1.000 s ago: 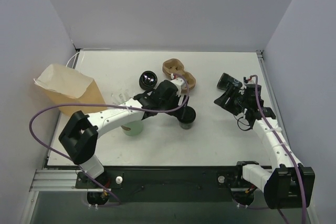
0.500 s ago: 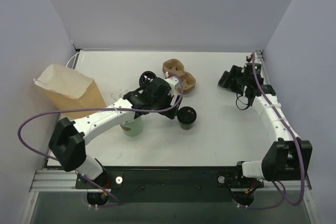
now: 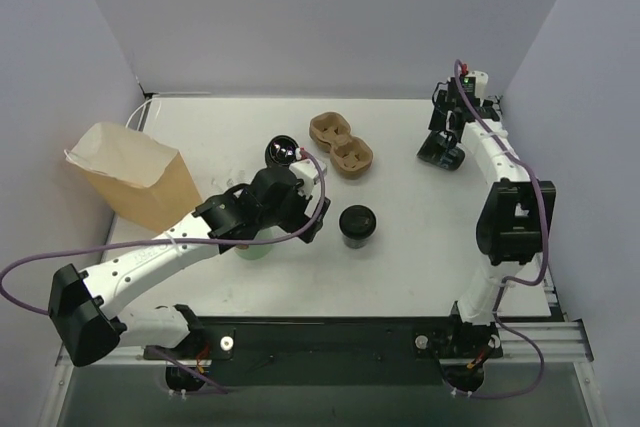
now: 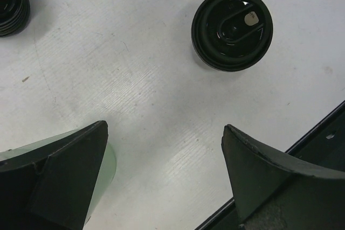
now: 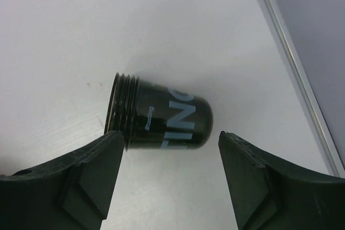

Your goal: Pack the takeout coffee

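Observation:
The takeout coffee (image 3: 357, 224) is a small black cup with a black lid, standing upright mid-table; it also shows in the left wrist view (image 4: 233, 29). My left gripper (image 3: 303, 215) is open and empty just left of it, apart from it, and in its own view (image 4: 164, 127) only bare table lies between the fingers. My right gripper (image 3: 444, 132) is open at the far right, over a black cup lying on its side (image 3: 441, 154). In the right wrist view that cup (image 5: 161, 119), with white lettering, lies between the open gripper's (image 5: 171, 134) tips.
A green cup (image 3: 255, 244) stands under my left wrist and shows by the left finger (image 4: 107, 161). A lidless black cup (image 3: 282, 152) and a brown cardboard cup carrier (image 3: 341, 143) sit behind. A paper bag (image 3: 130, 175) stands at the left. The table's right edge rail (image 5: 294, 63) runs close by.
My left gripper has drawn back left from the lidded cup, which stands free. My right arm has swung to the far right corner, above the lying cup.

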Available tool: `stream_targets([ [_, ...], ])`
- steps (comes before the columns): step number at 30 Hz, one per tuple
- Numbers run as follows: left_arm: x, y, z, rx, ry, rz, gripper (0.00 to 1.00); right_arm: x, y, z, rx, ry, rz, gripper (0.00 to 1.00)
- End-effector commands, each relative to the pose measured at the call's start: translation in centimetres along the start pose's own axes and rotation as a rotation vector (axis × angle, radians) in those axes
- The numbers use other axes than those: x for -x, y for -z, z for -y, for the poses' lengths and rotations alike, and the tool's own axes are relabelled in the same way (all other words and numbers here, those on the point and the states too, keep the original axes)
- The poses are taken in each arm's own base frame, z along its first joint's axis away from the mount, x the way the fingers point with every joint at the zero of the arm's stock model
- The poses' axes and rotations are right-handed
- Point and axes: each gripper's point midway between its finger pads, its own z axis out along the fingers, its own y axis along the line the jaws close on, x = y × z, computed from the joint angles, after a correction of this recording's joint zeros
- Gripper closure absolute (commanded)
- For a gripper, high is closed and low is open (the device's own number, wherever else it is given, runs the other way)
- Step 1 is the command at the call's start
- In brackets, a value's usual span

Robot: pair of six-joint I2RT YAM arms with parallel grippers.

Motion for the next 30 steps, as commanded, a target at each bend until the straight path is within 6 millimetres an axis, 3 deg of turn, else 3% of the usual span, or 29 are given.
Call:
stream_targets([
  [1,1.2,1.6,0.5,0.039,-0.059,0.088,0.03,2.9,-1.3,0.0,-0.128,0.031,0.041,0.27],
  [5,1.7,2.5,0.3,0.061,-0.079,0.107,0.03,4.5,-1.6,-2.9,-0.068,0.046,0.067,0.27],
  [8,2.1,3.3,0.6,0.05,-0.081,0.135,0.03,4.4,-2.2,-3.7,-0.131,0.097,0.07,0.27],
  [12,2.6,4.8,0.4,0.064,-0.085,0.169,0.03,2.8,-4.2,-3.5,-0.208,0.117,0.023,0.27],
  [14,2.6,5.3,0.7,0.054,-0.086,0.199,0.03,3.9,-4.5,-3.8,-0.22,0.128,0.043,0.27],
  [15,3.0,5.8,0.6,0.056,-0.084,0.229,0.03,3.0,-5.3,-3.6,-0.236,0.144,0.01,0.27],
  [20,3.9,6.7,0.3,0.07,-0.092,0.266,0.03,2.3,-6.0,-3.2,-0.287,0.159,-0.023,0.28],
  [23,3.6,7.2,0.2,0.067,-0.082,0.279,0.03,0.8,-6.7,-2.7,-0.31,0.184,-0.068,0.3],
  [28,4.2,7.8,0.1,0.074,-0.087,0.306,0.03,-1.0,-6.1,-2.0,-0.348,0.229,-0.12,0.37],
  [30,4.2,7.9,0.0,0.082,-0.084,0.307,0.03,-1.3,-5.3,-1.3,-0.362,0.236,-0.126,0.47],
])
